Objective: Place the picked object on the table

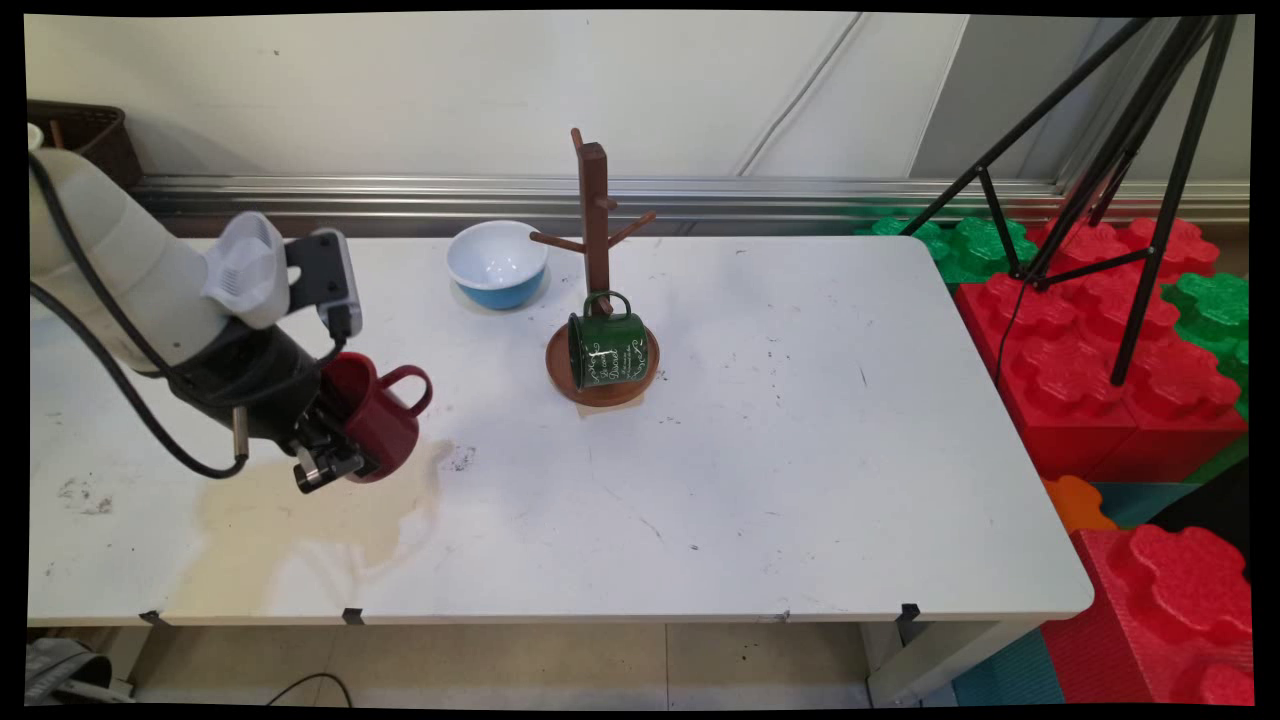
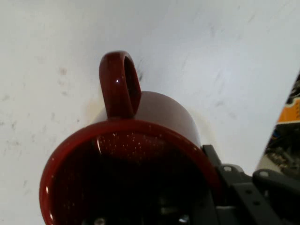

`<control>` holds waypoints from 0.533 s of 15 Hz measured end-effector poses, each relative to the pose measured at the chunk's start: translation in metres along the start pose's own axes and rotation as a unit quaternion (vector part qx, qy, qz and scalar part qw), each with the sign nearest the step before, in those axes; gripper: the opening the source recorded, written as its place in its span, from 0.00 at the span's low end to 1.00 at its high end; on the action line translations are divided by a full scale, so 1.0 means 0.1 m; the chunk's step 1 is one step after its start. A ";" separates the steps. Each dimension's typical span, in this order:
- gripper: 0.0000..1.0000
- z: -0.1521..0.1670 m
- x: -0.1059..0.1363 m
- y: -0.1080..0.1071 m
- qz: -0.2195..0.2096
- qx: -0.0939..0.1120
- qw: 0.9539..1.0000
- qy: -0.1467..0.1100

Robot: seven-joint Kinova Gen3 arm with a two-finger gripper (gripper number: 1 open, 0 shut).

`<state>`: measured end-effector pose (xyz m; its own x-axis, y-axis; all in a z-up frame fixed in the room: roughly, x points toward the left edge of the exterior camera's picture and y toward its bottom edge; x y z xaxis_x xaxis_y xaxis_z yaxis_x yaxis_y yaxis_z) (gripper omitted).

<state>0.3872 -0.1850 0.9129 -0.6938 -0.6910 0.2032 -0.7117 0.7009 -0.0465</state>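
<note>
While scuffed and stained in places, white rectangular tabletop (image 1: 800, 480) mostly bare across right half and front, with pale yellowish stain at front left. Backed by plain white wall with metal rail along its foot. Off right edge, stacked red and green foam blocks (image 1: 1090, 340) with black tripod (image 1: 1130, 180) standing among them; dark woven basket (image 1: 85, 135) at far left corner. Black clips along near edge.

At left of tabletop, black two-finger gripper (image 1: 340, 455) angled down toward surface, fingers clamped on glossy dark red ceramic mug (image 1: 375, 415), held tilted and clear of surface, handle pointing toward table's centre. In hand view, same mug (image 2: 136, 159) fills lower frame, open mouth facing camera, handle up, one finger inside rim and outer linkage against wall.

Near back centre, brown wooden mug tree (image 1: 597, 250) upright on round base, dark green enamel mug with white lettering (image 1: 607, 345) lying on its side on that base, handle up beside post. Just left of tree, blue bowl with white inside (image 1: 497, 263). Both well apart from gripper, bare surface between.
</note>
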 end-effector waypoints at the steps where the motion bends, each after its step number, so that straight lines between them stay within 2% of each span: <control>1: 0.00 0.05 -0.01 -0.02 0.001 0.003 1.000 -0.005; 8: 0.00 0.42 -0.01 -0.13 0.019 0.019 0.999 -0.025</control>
<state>0.3924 -0.2013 0.8719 -0.7244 -0.6726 0.1509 -0.6877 0.7203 -0.0907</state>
